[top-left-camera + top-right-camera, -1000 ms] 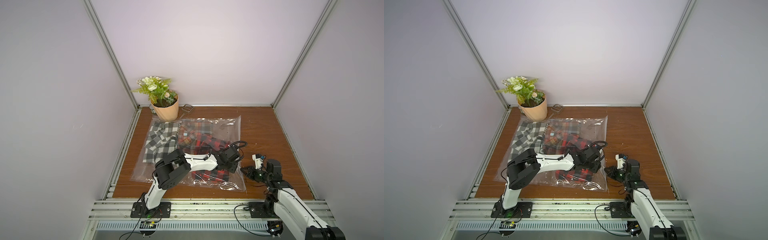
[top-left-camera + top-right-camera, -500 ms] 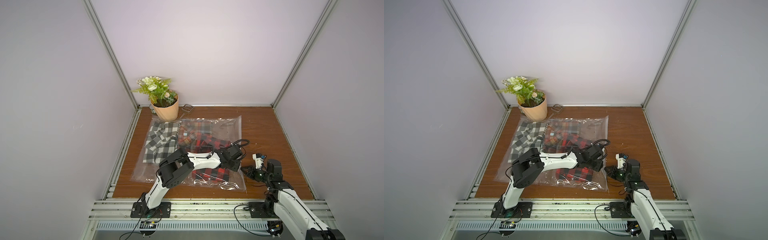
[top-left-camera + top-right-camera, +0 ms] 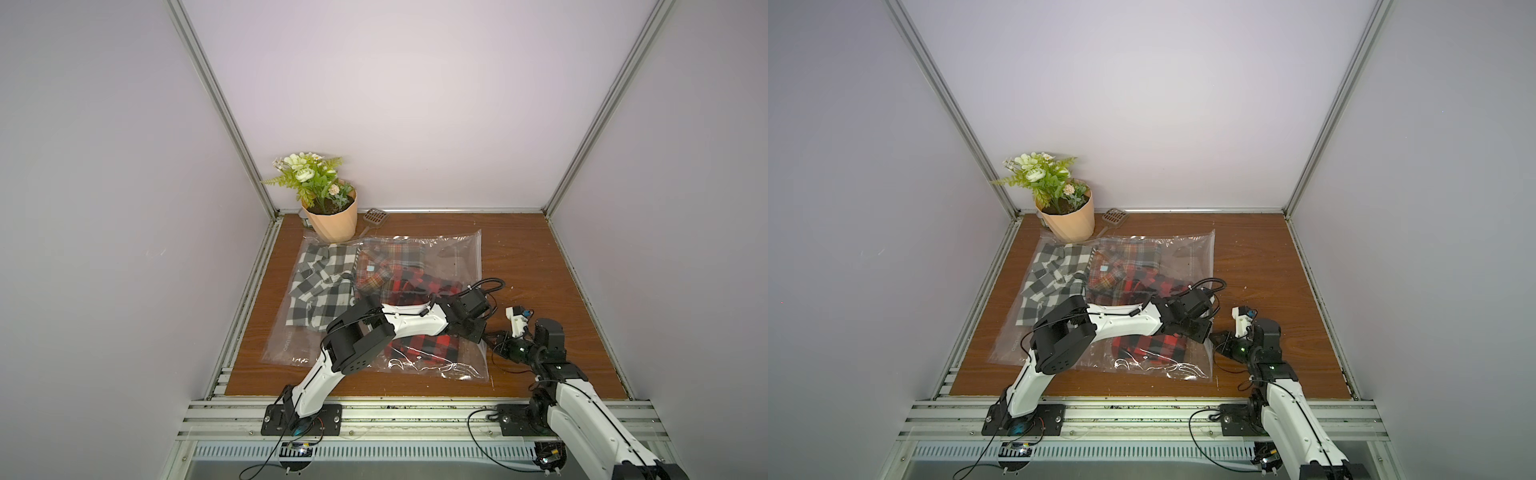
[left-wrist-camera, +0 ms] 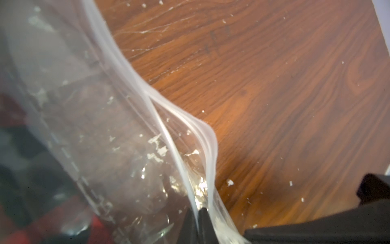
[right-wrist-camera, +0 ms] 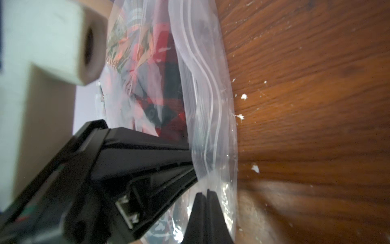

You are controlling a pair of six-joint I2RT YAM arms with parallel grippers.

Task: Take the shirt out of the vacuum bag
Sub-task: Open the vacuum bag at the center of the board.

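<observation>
The clear vacuum bag (image 3: 453,257) lies flat on the wooden table in both top views, also at bag (image 3: 1187,257). Three plaid shirts lie inside it: a black-and-white one (image 3: 324,286), an orange one (image 3: 386,262) and a red-and-black one (image 3: 419,286). My left gripper (image 4: 198,211) is shut on one lip of the zip-seal strip (image 4: 166,131) at the bag's right edge, where the two lips part. My right gripper (image 5: 205,192) is shut on the bag's plastic right beside it. In a top view the left gripper (image 3: 482,336) and right gripper (image 3: 493,338) nearly touch.
A potted plant (image 3: 332,216) and a small brown slotted scoop (image 3: 375,216) stand at the back left, touching the bag's far edge. Bare wood (image 3: 540,266) lies right of the bag. An aluminium rail (image 3: 415,409) runs along the front. Walls close three sides.
My left gripper moved slightly rightwards at the bag's right edge, on the zip-seal strip. The right gripper stayed shut at the same place.
</observation>
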